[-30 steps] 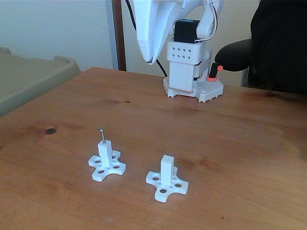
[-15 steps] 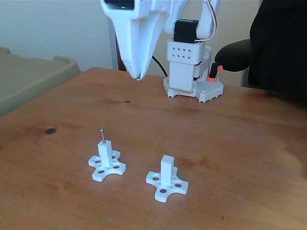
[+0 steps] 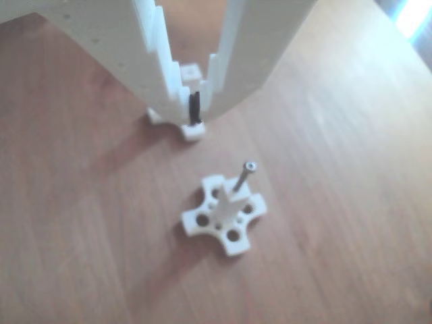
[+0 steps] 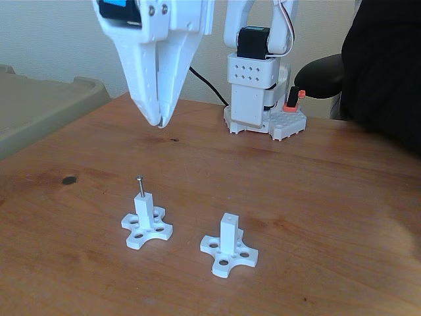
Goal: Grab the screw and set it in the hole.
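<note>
Nearest the camera in the fixed view there's a bare post [image 4: 228, 230] with an open hole [image 4: 228, 216] on its tip, nothing in it. Just left and a bit further back is the other post [image 4: 143, 211], and the screw [image 4: 139, 186] is standing upright in its top, head up. The other view shows the same screw [image 3: 244, 177] poking out of that post [image 3: 223, 212].

Further back and well above the surface [image 4: 329, 191] hangs the gripper [image 4: 160, 122], fingertips pinched together with nothing between them. It isn't touching the screw.

Behind that sits the arm's base [image 4: 258, 99].

So my read: barely started. The screw hasn't been grabbed yet, and it looks like the pick, the carry to the empty hole and the drop-in are all left.
</note>
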### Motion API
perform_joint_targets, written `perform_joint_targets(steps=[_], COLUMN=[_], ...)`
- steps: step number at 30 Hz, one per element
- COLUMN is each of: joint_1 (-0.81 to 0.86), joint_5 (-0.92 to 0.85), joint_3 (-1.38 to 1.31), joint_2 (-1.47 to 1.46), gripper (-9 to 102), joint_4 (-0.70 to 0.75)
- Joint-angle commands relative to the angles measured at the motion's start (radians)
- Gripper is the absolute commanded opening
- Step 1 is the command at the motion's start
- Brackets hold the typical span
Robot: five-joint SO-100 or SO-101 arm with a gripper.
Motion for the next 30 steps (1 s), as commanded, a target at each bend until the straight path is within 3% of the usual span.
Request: perform_joint_targets(steps=[1,30], joint_1=[0.003,-0.003], joint_5=[0.0,0.002], joint_3=[-0.106,-0.244], joint_2=[-0.008,-0.187], gripper=[-2,13], joint_4=[-0.014,0.04])
